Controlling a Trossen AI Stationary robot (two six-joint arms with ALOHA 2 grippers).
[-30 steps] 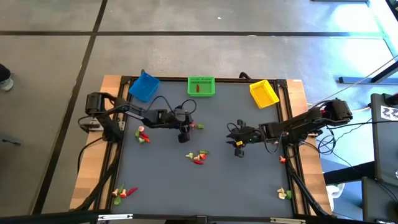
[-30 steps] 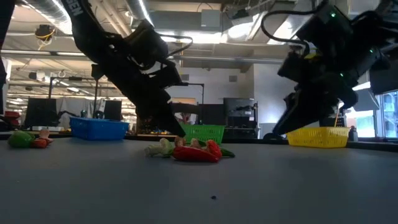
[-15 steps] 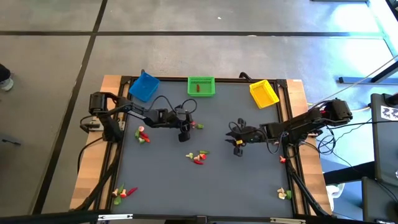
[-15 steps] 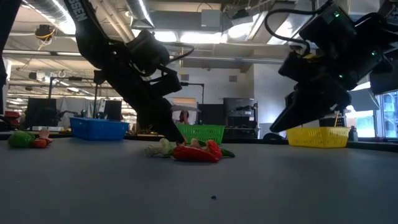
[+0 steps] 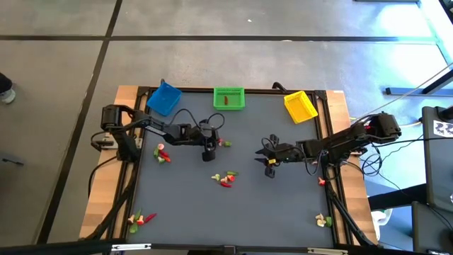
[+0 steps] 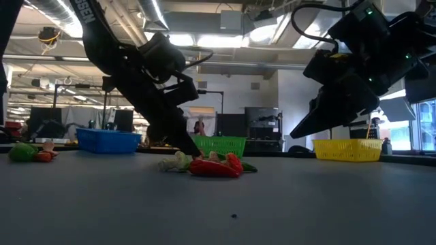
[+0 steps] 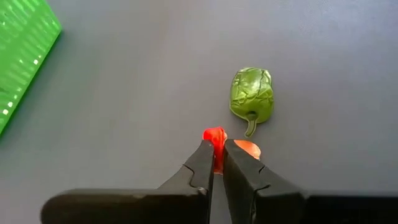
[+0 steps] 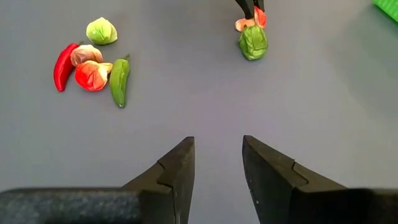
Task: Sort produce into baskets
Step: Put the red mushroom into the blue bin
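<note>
My left gripper (image 7: 214, 163) is down at the table's middle left (image 5: 214, 146), shut on a small red produce piece (image 7: 214, 135). Beside it lies a green leafy piece (image 7: 252, 93) on the grey mat. My right gripper (image 8: 217, 155) hovers open right of centre (image 5: 267, 153), pointing toward that same spot, nothing between its fingers. Three baskets stand along the far edge: blue (image 5: 163, 98), green (image 5: 228, 98) and yellow (image 5: 300, 106). My left gripper pinches the red piece (image 7: 216, 144) between its two fingertips. The fingers (image 8: 250, 6) slant down at it from the table's left side. The piece sits at table level next to the green piece; whether it is off the mat I cannot tell.
More produce lies in small heaps: at the centre (image 5: 226, 178), at the left (image 5: 162, 152), near the front left corner (image 5: 139, 219) and the front right corner (image 5: 323, 221). The green basket holds a small red piece (image 5: 225, 100). Bare mat lies between the heaps.
My left gripper has stayed in place and its fingers have closed on the red piece. My right gripper has tipped its fingers a little upward, toward level, without shifting over the table. The produce on the mat has not moved.
</note>
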